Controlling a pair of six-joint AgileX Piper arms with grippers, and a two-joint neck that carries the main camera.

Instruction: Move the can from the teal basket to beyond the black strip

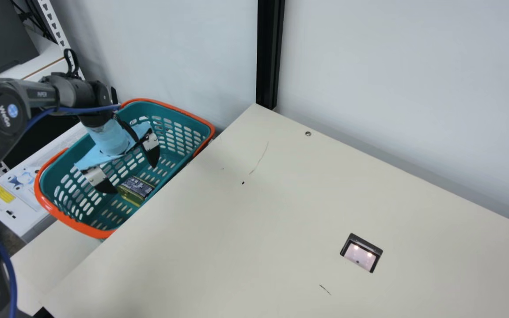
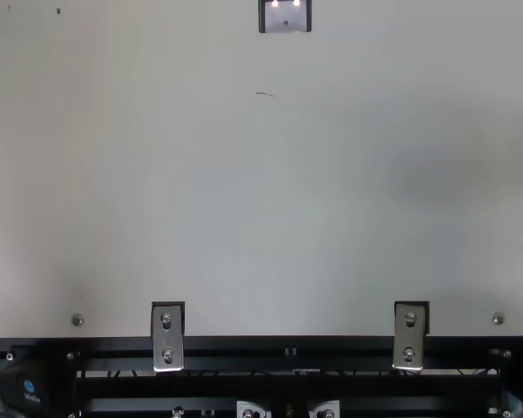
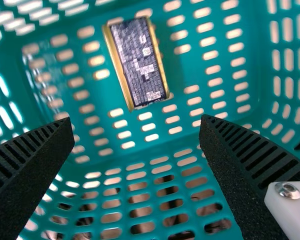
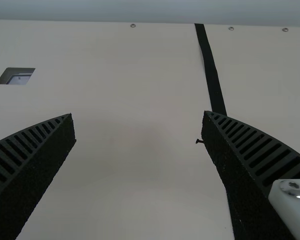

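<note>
"Can (image 3: 136, 62): where is it from your left gripper (image 1: 132, 178)?"

"Near its tips, lying on the floor of your teal basket (image 1: 49, 176); your fingers are spread, with nothing between them. Squeeze across its narrow width, around mid-length. Expect it stiff, perhaps fairly heavy, its smooth sides a little slippery."

"What stands in your way?"

"Slotted walls and the orange rim (image 1: 73, 223), then the edge of the table (image 1: 281, 198). Lift well clear before you swing across. Farther out, your right gripper (image 4: 138, 117) is spread wide near the black strip (image 4: 210, 65); you may need a handover."
</note>
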